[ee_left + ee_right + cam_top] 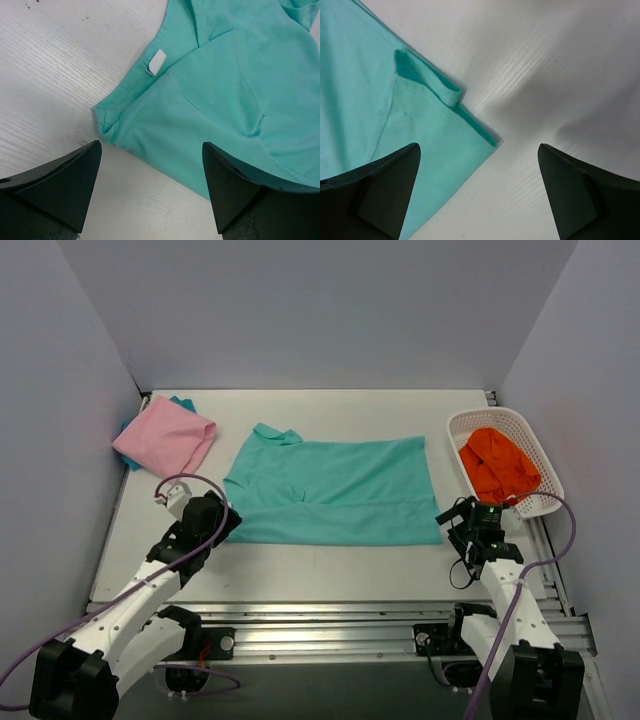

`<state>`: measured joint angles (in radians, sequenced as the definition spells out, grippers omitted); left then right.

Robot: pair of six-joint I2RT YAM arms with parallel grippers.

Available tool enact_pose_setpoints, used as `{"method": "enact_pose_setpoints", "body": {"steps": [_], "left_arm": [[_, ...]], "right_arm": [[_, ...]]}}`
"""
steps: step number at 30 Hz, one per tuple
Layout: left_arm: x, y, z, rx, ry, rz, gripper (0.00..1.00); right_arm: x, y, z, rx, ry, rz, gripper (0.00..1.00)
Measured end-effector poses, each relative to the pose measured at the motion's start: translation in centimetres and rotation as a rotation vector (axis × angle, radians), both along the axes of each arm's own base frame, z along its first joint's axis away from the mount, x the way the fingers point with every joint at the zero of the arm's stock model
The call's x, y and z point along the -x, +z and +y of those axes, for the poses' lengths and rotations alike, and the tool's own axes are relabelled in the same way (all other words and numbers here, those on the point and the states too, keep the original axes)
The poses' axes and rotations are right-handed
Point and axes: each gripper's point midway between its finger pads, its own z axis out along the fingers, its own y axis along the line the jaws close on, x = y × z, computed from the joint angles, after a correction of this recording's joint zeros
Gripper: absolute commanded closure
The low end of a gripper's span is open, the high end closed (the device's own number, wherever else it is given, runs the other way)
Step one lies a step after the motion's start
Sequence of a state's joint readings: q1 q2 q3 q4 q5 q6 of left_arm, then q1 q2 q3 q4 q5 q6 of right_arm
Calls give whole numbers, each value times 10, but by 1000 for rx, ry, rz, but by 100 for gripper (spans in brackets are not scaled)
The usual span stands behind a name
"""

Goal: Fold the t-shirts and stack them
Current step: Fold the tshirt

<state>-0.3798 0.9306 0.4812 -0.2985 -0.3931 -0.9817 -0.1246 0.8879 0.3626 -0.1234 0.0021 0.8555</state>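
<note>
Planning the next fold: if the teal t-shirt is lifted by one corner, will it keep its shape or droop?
Probably droop: the teal t-shirt lies thin and flat, with soft creases. It looks light, so a corner pinch should lift it. Pushed, it would likely bunch, as its curled hem suggests.

white table; teal t-shirt, pink t-shirt, basket

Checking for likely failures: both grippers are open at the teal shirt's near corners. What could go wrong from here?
At the left gripper, the corner of the teal shirt is layered; a pinch may catch only the top layer. By the right gripper, a hem is curled over, so the next fold could come out crooked. That gripper is close to the basket and might nudge it.
</note>
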Motion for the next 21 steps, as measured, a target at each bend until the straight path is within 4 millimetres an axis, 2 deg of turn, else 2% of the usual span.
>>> {"method": "enact_pose_setpoints", "body": {"steps": [3,6,8,11,13,17,19,21], "left_arm": [[5,14,2,5,-4,-27,9],[-3,29,1,-10,-15,-60,9],[-17,39,-1,-30,-23,-76,9],[-54,51,-9,-74,-43,-83,9],[-86,55,-14,-102,-66,-66,9],[-171,61,-31,-122,-148,-76,11],[-205,57,-39,-123,-199,-92,11],[-229,47,-44,-120,-246,-80,12]], "right_arm": [[-4,22,-2,14,-9,-64,0],[-21,58,-5,30,-14,-164,1],[-39,85,-5,31,-3,-249,1],[-75,109,2,9,41,-338,1],[-107,110,14,-7,101,-314,1],[-180,95,52,-12,239,-276,2],[-197,79,69,-31,285,-263,2],[-205,60,74,-43,297,-232,2]]}}
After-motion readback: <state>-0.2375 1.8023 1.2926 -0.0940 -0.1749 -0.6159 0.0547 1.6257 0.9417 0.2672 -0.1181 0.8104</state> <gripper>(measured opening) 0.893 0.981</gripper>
